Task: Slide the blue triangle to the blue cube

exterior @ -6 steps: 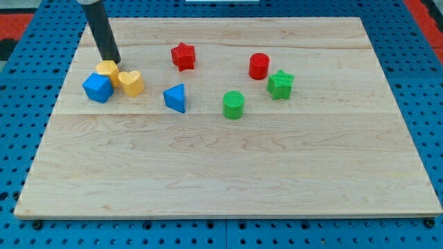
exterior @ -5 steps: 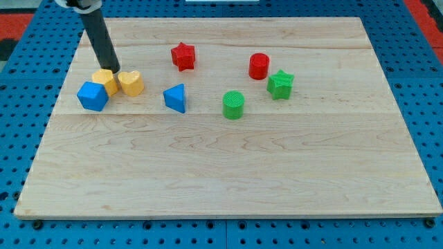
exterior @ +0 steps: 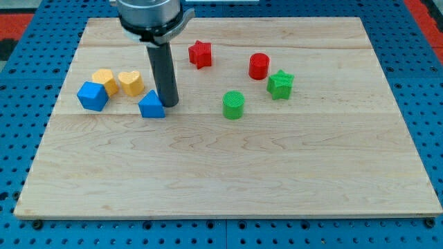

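The blue triangle lies left of the board's middle. My tip rests right against the triangle's right side. The blue cube sits near the board's left edge, a short gap left of the triangle. The dark rod rises from the tip to the arm's head at the view's top.
A yellow block touches the blue cube's upper right, and a yellow heart sits beside it. A red star, a red cylinder, a green star and a green cylinder lie further right on the wooden board.
My tip left the yellow blocks and crossed to the triangle's right side. The blue triangle slid left toward the cube. The red star moved right and up.
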You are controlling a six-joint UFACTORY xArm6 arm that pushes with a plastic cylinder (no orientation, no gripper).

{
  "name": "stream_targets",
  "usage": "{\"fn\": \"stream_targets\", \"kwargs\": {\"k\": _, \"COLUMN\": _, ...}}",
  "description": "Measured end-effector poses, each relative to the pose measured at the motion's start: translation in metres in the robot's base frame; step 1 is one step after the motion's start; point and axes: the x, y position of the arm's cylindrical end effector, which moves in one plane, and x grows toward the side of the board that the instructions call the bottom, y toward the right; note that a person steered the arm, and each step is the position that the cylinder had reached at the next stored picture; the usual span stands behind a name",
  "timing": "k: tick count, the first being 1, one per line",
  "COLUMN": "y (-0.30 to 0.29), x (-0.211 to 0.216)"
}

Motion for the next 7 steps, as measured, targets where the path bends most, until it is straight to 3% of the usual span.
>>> {"fn": "stream_targets", "kwargs": {"k": 2, "y": -0.050, "x": 0.004}}
{"fn": "stream_targets", "kwargs": {"k": 4, "y": -0.051, "x": 0.034}}
{"fn": "stream_targets", "kwargs": {"k": 5, "y": -0.083, "x": 0.033}}
{"fn": "stream_targets", "kwargs": {"k": 7, "y": -0.083, "x": 0.027}}
